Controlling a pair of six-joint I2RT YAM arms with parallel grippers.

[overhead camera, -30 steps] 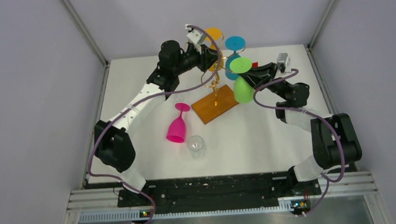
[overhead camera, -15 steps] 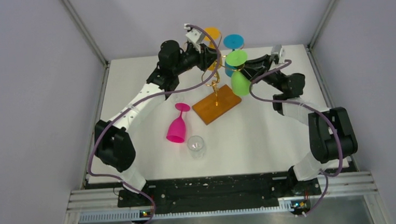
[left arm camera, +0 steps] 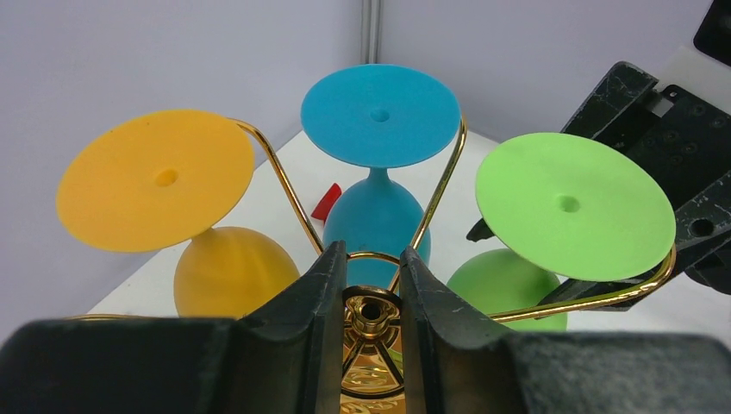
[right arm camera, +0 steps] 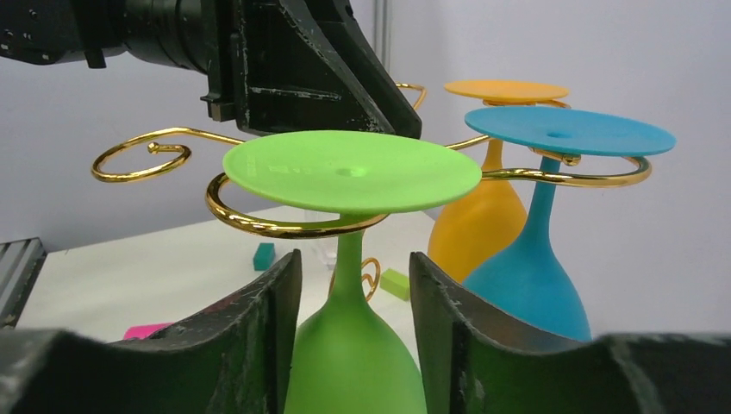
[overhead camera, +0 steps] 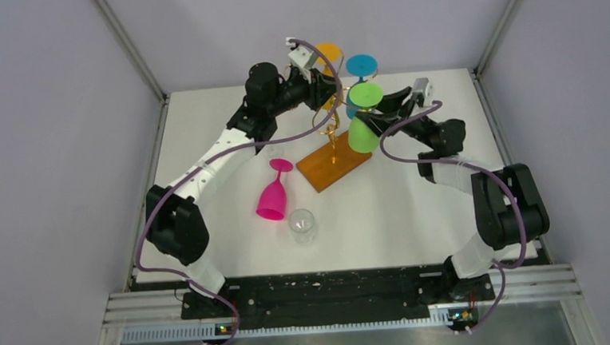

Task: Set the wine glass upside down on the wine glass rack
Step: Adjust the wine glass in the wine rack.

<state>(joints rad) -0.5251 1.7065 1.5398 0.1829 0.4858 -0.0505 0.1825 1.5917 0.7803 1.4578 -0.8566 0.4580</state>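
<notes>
Left fingers (left arm camera: 323, 293) pinched narrow on the gold centre post of the rack (left arm camera: 371, 315), steadying it; I should hold that clamp.

Pink glass (overhead camera: 273, 192) and clear glass (overhead camera: 302, 225) lie on the surface (overhead camera: 416, 214), near-left of the wooden base.

Green wine glass (right arm camera: 349, 172) hangs upside down on the right-hand curl, its foot resting on the wire.

Right fingers (right arm camera: 267, 319) stand parted either side of its bowl, gripping nothing, I judge.

Best to back out level and straight, not brushing the bowl.

Unclear: the bowl's rim is cut off below, and the stem's seat in the curl is hidden under the foot.
</notes>
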